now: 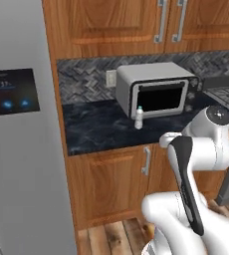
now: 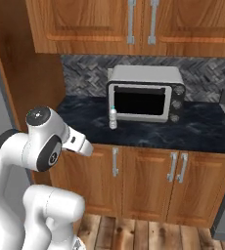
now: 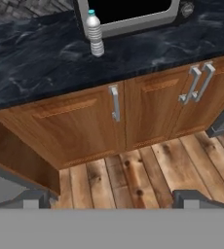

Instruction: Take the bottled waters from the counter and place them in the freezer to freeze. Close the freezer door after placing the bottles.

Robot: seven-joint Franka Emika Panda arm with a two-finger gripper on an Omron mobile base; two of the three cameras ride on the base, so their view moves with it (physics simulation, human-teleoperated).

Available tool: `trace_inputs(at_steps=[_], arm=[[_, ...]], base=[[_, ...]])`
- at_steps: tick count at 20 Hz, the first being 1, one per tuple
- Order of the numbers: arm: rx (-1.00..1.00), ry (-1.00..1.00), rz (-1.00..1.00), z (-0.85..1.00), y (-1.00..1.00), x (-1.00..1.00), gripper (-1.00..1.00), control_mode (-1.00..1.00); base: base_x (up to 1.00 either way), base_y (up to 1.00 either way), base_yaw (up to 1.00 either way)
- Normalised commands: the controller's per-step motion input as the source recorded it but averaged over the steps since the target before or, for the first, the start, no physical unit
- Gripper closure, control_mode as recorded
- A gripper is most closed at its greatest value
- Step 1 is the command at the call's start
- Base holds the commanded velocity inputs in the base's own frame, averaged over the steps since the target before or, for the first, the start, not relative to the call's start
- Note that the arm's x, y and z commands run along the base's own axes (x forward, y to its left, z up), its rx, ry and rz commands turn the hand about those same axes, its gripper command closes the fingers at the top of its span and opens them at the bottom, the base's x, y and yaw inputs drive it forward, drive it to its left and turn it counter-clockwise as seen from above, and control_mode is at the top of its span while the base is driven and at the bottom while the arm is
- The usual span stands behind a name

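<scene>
A whitish water bottle [image 3: 95, 34] is standing upright at the upper middle of the hand view, on the dark counter [image 3: 41, 63] just in front of the microwave [image 1: 156, 89], set back from the counter's front edge. The claw [image 3: 112, 198] is hanging wide and empty over bare wooden floor [image 3: 133, 180].

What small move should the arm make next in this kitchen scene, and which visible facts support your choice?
Probably reach the gripper forward and down toward the bottled water. The bottle stands upright on the counter, just in front of the microwave, untouched. The jaws stand wide open with nothing between them, and the hand is above counter height, looking at the cabinet fronts and the floor, so it is well short of a grasp.
</scene>
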Motion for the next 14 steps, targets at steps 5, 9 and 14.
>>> trace_inputs(at_steps=[5, 9, 14], arm=[[0.0, 0.0, 0.0, 0.0, 0.0, 0.0, -1.0, 1.0], [0.0, 0.0, 0.0, 0.0, 0.0, 0.0, -1.0, 1.0], [0.0, 0.0, 0.0, 0.0, 0.0, 0.0, -1.0, 1.0]], base=[[0.55, -0.34, -0.08], [0.45, -0.44, 0.09], [0.36, -0.34, 0.32]])
